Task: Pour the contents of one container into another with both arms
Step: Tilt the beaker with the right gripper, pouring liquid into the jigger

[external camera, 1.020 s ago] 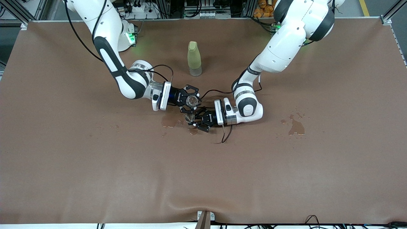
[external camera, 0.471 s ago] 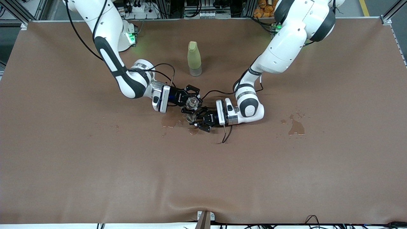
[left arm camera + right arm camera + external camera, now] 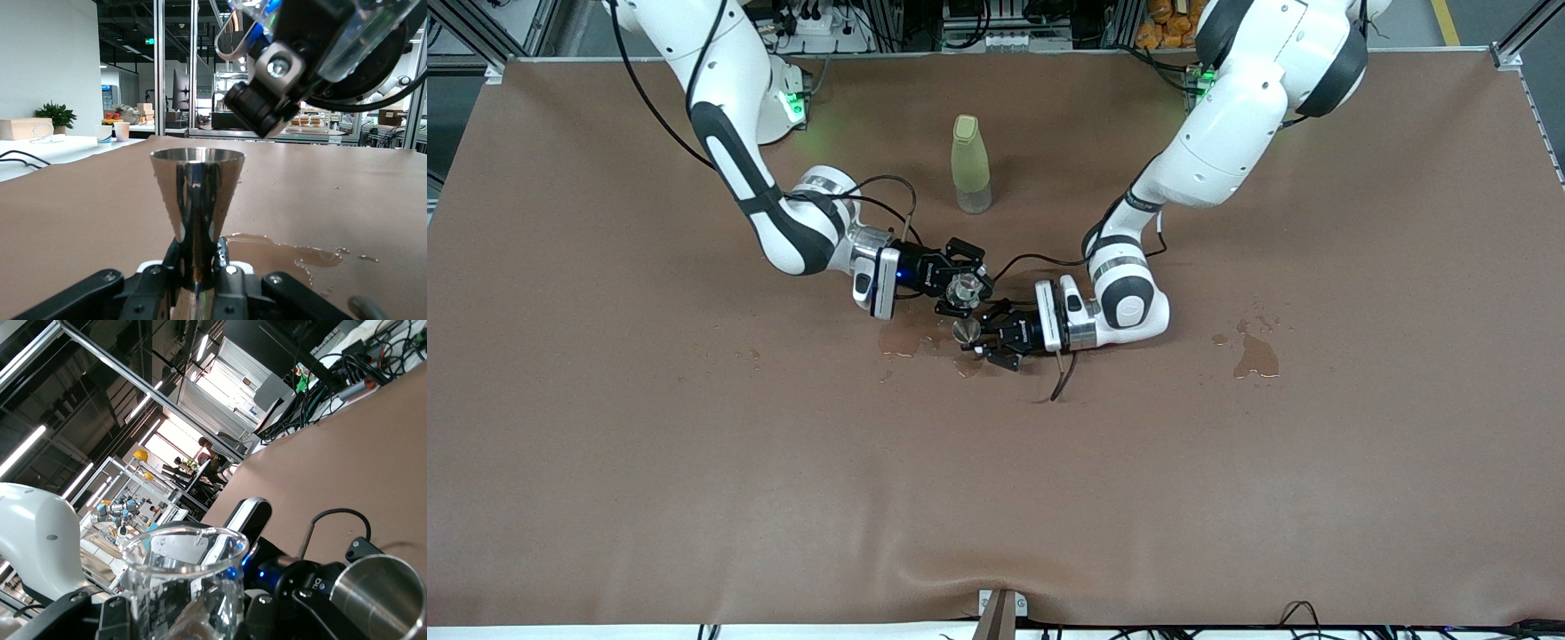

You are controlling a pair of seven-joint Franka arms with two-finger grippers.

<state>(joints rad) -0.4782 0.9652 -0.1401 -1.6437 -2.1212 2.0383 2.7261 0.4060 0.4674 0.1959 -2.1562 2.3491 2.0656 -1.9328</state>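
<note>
My right gripper is shut on the tiny clear glass cup, held up over the middle of the table. In the right wrist view the cup is tilted. My left gripper is shut on the thin stem of the steel vessel, whose round grey mouth is just beside and below the cup. The left wrist view shows the vessel upright between my fingers, with the right gripper above its rim. The vessel's mouth also shows in the right wrist view.
A tall yellow-green bottle stands farther from the front camera than both grippers. A wet patch lies on the brown cloth under the grippers, and another toward the left arm's end. A loose cable hangs by the left wrist.
The left gripper with the steel vessel has shifted a little toward the left arm's end. The right gripper has turned, bringing the cup closer to the vessel's mouth.
</note>
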